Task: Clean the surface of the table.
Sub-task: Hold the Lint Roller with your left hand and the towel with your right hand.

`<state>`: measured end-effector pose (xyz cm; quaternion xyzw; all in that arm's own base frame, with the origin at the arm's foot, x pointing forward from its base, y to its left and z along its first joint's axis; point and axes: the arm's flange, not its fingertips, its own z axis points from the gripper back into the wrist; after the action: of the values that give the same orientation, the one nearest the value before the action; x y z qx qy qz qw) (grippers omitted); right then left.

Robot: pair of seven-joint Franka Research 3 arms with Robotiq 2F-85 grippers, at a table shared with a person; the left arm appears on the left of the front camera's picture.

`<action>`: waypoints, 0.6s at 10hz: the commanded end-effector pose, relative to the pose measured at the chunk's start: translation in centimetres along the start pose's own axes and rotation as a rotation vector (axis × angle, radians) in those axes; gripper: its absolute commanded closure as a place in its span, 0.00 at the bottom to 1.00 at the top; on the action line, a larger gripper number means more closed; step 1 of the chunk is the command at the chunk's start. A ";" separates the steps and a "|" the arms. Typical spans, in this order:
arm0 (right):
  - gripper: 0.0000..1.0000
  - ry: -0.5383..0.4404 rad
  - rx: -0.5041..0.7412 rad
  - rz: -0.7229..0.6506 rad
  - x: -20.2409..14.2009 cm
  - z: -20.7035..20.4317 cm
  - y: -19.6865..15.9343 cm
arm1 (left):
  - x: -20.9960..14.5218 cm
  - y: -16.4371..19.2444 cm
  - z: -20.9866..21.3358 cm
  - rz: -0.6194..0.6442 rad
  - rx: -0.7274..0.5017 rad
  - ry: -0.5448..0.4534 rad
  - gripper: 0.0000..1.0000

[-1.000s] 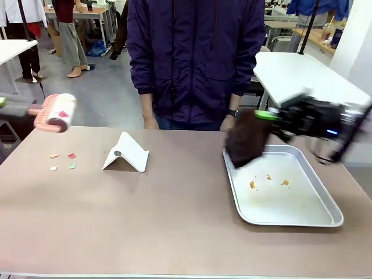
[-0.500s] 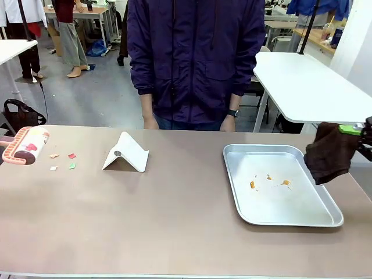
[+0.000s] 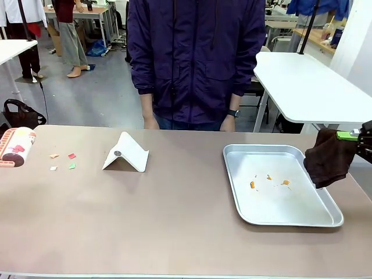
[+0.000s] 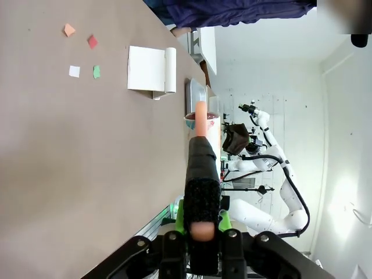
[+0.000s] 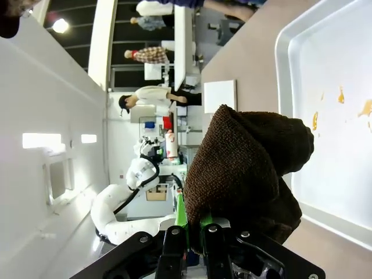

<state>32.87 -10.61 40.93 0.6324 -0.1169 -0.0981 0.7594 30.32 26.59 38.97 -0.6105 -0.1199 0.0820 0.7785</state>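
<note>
The table [image 3: 174, 221] lies wide before the person, one gripper at each end.
The left gripper [image 4: 197, 224] is clamped on a lint roller [image 3: 14, 148] at the left edge; the right gripper [image 5: 192, 228] is clamped on a brown cloth [image 3: 330, 163] beside the tray [image 3: 325, 218].

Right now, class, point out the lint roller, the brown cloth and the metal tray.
lint roller [image 3: 16, 147], front view, on its roll.
brown cloth [image 3: 328, 160], front view, middle of the hanging fold.
metal tray [image 3: 273, 202], front view, bare floor near its front rim.
</note>
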 end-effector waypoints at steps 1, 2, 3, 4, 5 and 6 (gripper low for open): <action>1.00 -0.005 0.018 -0.020 -0.1 0.6 -0.4 | 0.3 0.0 -0.3 0.003 -0.004 0.004 1.00; 1.00 -0.005 0.018 -0.020 -0.1 0.6 -0.4 | 0.3 0.0 -0.3 0.003 -0.004 0.004 1.00; 1.00 -0.005 0.018 -0.020 -0.1 0.6 -0.4 | 0.3 0.0 -0.3 0.003 -0.004 0.004 1.00; 1.00 -0.005 0.018 -0.020 -0.1 0.6 -0.4 | 0.3 0.0 -0.3 0.003 -0.004 0.004 1.00; 1.00 -0.005 0.018 -0.020 -0.1 0.6 -0.4 | 0.3 0.0 -0.3 0.003 -0.004 0.004 1.00; 1.00 -0.005 0.018 -0.020 -0.1 0.6 -0.4 | 0.3 0.0 -0.3 0.003 -0.004 0.004 1.00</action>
<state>32.72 -11.04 40.31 0.6362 -0.1150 -0.1080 0.7553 30.58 26.43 38.68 -0.6105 -0.1155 0.0821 0.7792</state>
